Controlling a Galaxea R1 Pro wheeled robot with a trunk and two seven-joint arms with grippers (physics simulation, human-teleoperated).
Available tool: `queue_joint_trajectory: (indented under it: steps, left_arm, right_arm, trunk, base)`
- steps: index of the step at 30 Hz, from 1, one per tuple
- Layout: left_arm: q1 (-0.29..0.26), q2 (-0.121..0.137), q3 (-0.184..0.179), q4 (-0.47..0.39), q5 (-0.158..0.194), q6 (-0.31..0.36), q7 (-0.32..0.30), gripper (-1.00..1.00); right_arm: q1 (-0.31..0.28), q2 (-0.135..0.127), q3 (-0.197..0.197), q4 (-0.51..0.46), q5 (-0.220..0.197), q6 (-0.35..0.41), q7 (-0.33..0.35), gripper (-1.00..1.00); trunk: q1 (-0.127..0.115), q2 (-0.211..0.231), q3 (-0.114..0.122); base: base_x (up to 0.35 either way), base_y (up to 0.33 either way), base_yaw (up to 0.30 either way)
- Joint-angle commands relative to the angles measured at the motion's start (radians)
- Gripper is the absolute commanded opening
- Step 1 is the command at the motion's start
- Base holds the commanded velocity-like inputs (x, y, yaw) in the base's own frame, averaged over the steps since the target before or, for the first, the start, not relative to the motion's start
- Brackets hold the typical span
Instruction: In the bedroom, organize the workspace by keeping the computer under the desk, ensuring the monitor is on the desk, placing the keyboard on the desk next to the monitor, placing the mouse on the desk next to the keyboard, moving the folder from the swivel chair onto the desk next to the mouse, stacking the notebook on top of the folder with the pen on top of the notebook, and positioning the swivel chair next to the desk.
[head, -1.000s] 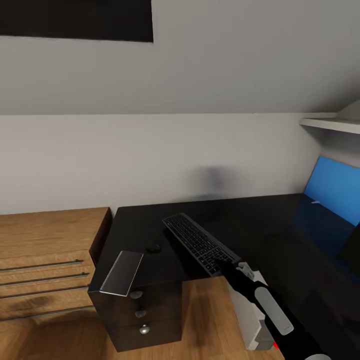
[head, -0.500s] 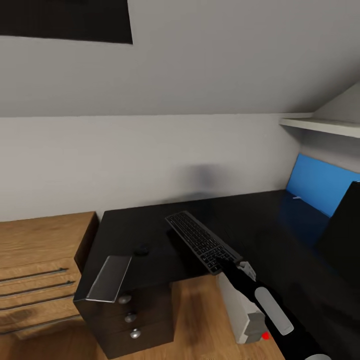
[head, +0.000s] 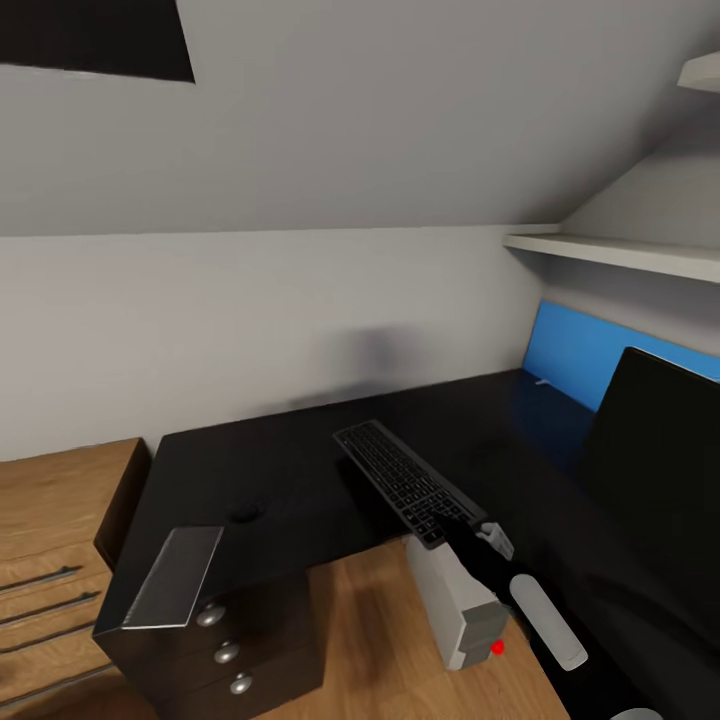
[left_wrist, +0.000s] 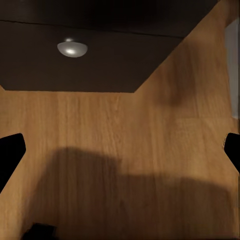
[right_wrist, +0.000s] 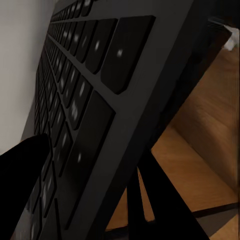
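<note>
The view has swung right, revealing the monitor (head: 655, 450). The right pincer (head: 462, 527) stays clamped on the keyboard (head: 405, 482) above the surface (head: 270, 470). The left pincer (left_wrist: 120, 150) gapes wide, empty.

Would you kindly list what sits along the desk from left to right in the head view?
Wooden chest → grey notebook → mouse → keyboard, held by the right gripper → monitor.

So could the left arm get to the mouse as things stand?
Probably not straight away. The left tool is low, over the wooden floor by the drawer knob, while the mouse sits up on the desk, so it would need raising first.
</note>
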Motion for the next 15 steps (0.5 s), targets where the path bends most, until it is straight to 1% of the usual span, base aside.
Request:
queue_joint_trajectory:
  steps: [1,12,15]
  left_arm:
    - [-0.001,0.0,-0.005,0.002,0.011,-0.003,-0.007,1.0]
    - [-0.001,0.001,-0.003,0.002,0.014,-0.003,-0.007,1.0]
    - [-0.001,0.001,-0.004,0.002,0.014,-0.002,-0.007,1.0]
  right_arm:
    - [-0.001,-0.001,0.002,-0.001,-0.009,-0.002,-0.003,-1.0]
    - [-0.001,-0.001,0.002,-0.001,-0.009,-0.008,-0.003,-1.0]
    - [-0.001,-0.004,0.001,-0.001,-0.009,-0.008,-0.003,-1.0]
  trunk:
    - [0.0,-0.001,-0.001]
    - [0.0,-0.001,-0.001]
    - [0.0,-0.001,-0.001]
  base:
    - [0.0,0.0,-0.259]
    - [0.0,0.0,-0.256]
    - [0.0,0.0,-0.109]
